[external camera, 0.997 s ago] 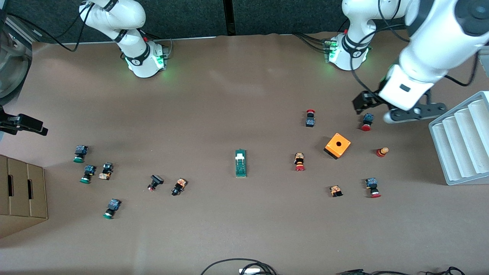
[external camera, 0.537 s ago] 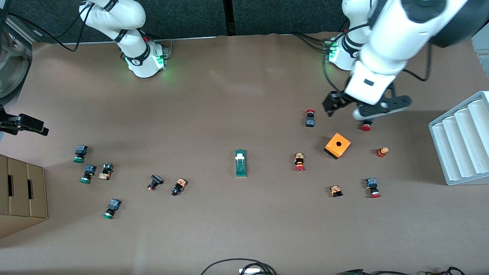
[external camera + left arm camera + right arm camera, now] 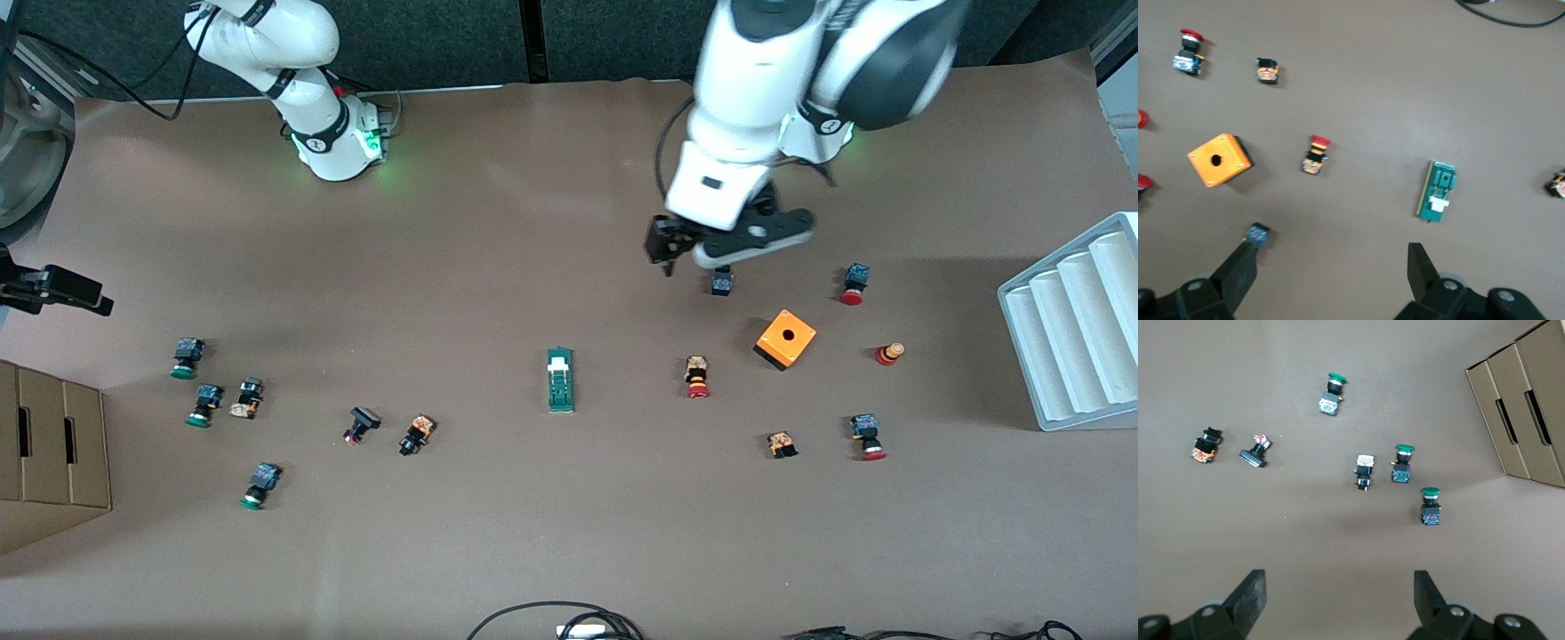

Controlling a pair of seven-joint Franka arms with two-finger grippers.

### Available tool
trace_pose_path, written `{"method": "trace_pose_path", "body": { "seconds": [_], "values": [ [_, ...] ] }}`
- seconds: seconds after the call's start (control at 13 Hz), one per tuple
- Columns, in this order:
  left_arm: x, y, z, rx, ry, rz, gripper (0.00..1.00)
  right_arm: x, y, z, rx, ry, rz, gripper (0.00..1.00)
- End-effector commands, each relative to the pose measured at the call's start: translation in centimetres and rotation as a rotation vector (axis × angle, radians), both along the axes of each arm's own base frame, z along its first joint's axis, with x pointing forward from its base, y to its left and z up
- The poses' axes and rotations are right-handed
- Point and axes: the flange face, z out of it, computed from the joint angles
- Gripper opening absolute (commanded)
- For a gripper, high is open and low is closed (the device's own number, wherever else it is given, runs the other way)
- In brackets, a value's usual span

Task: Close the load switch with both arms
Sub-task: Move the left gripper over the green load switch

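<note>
The load switch [image 3: 560, 380] lies flat mid-table, well clear of both sets of jaws. The left gripper [image 3: 1331, 273] hangs spread wide and empty above a small push-button [image 3: 722, 284]. The right gripper [image 3: 1338, 597] waits released at its arm's end of the table. The switch looks light, rigid and apt to slide; pinch its long green sides, and press the white piece [image 3: 1438, 203].

White jointed arms [image 3: 747, 98], black bands, green-lit bases [image 3: 356, 147].
</note>
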Motion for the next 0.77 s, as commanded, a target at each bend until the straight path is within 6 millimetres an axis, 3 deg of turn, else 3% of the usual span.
{"method": "trace_pose_path", "body": {
  "seconds": [0.0,0.38,0.69],
  "values": [
    [-1.0,-4.8,-2.9,0.011,-0.077,0.043,1.00,0.1,-0.1,0.3,-0.017,-0.008,0.005,1.00],
    [-5.0,-12.1,-8.8,0.081,-0.206,0.029,1.00,0.0,-0.1,0.3,-0.018,-0.008,0.005,1.00],
    [-5.7,-15.5,-14.3,0.063,-0.307,-0.004,1.00,0.0,-0.1,0.3,-0.018,-0.008,0.005,1.00]
  ]
}}
